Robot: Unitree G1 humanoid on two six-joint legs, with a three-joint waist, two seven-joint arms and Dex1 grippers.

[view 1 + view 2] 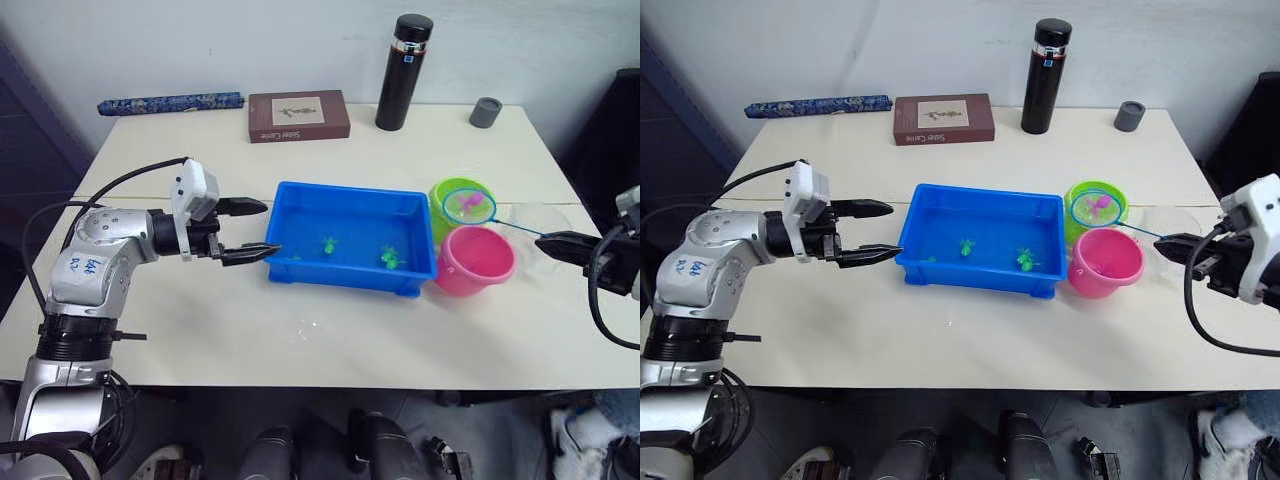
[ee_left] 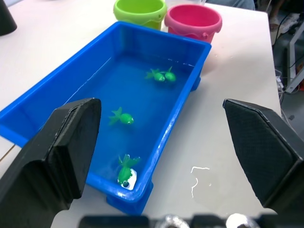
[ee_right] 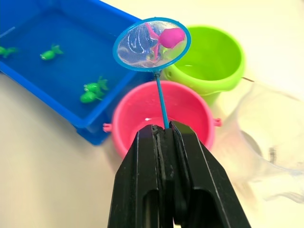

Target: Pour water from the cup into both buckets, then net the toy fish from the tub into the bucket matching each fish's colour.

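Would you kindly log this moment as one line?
right gripper: shut on net handle | net: pink fish inside, over green bucket | left gripper: open beside tub

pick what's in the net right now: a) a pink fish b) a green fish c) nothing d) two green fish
a: the net, held by its handle in the right claw, carries one pink fish, while the green fish lie in the blue tub.
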